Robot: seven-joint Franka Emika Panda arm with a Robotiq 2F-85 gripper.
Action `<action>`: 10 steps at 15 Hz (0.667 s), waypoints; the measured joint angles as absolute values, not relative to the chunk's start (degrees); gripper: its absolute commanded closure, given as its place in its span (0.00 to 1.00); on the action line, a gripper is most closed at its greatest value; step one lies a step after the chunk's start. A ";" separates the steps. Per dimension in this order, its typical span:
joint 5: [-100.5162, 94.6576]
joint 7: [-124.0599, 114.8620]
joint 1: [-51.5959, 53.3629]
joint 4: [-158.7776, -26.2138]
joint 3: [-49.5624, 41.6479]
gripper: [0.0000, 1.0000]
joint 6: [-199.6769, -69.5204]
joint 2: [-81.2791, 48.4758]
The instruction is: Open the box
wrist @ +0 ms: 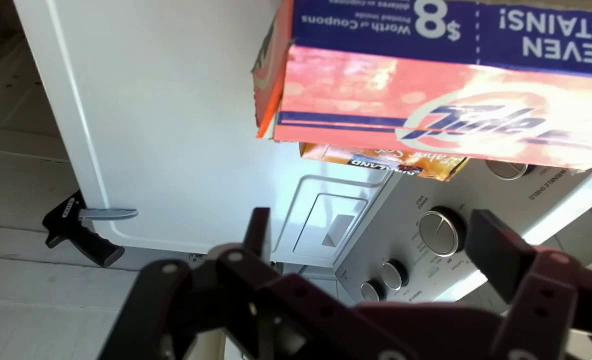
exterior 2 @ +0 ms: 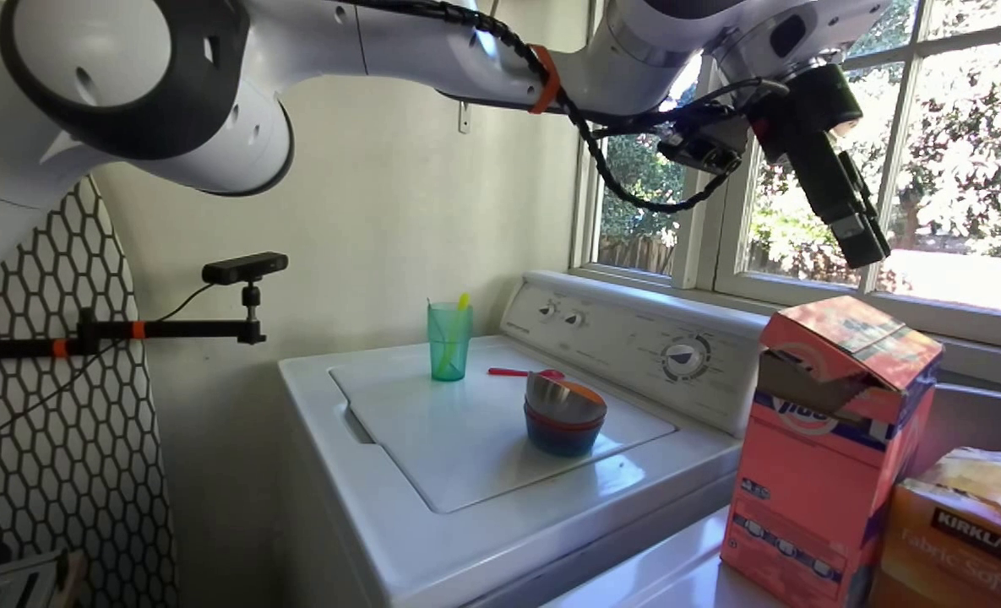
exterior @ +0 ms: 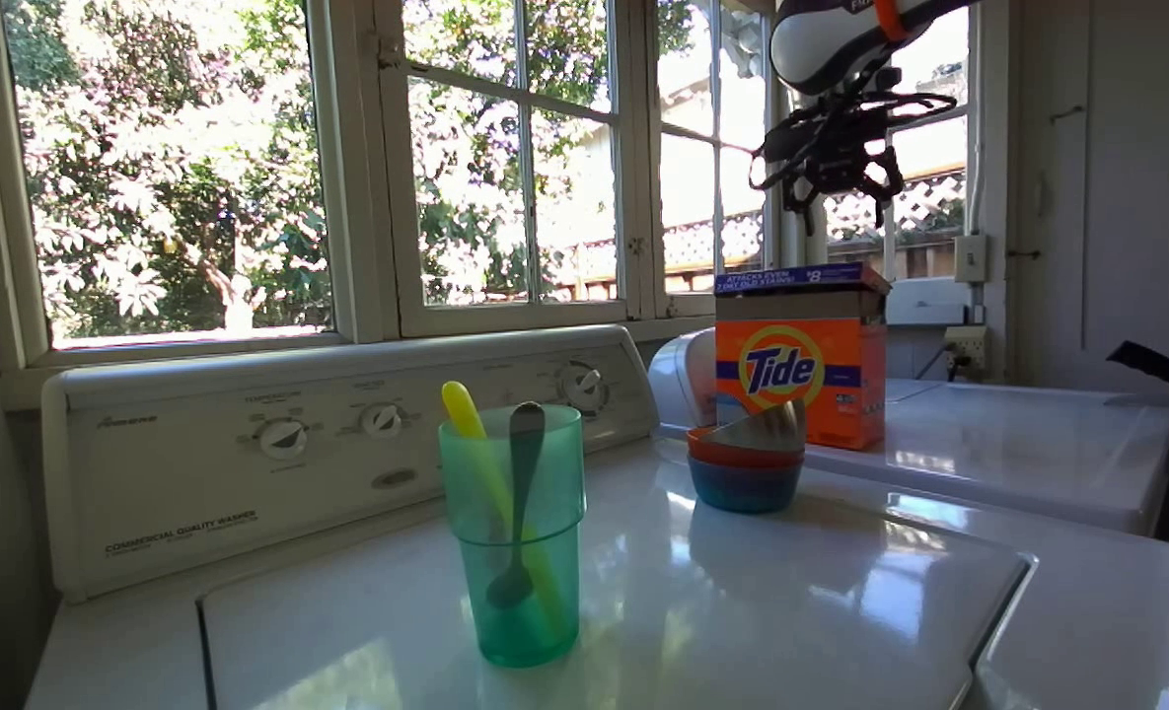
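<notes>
A sunlit window [exterior: 170, 168] backs a glossy white tabletop [exterior: 1048, 434] made up of machine tops. On it, at far right in an exterior view, the Tide box [exterior: 801, 355] stands upright, its blue-banded lid [exterior: 796, 279] seemingly loosened, bare cardboard showing below; what lies inside is hidden. The gripper [exterior: 844, 217] hangs above, fingers [wrist: 498, 250] apart, touching nothing. Coming down flat on the lid would probably press it closed, and a finger missing the gap could crumple the ragged cardboard. If the lid is hinged at the back, pulling hard may tip the box or slide it on the slick surface, spilling any powder. A sideways push could shove the Kirkland box [exterior 2: 965, 523] close beside it, its contents unseen, or knock the bowls [exterior: 747, 485], nearer and to the left in an exterior view: blue outermost, orange nested within, a grey one tilted on top. Just beyond those, in an exterior view, lies a red spoon [exterior 2: 513, 371]. Nearest, further left and hardly at risk, I judge, the green cup [exterior: 556, 523] holds a yellow utensil [exterior: 461, 406] and a dark spoon [exterior: 527, 419].
</notes>
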State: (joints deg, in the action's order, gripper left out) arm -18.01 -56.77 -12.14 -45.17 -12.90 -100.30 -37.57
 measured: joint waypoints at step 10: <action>-28.24 -42.89 -7.70 -50.12 -12.83 0.00 -110.66 -35.56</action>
State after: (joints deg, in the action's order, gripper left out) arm -28.24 -42.89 -7.70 -50.12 -12.83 -110.66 -35.56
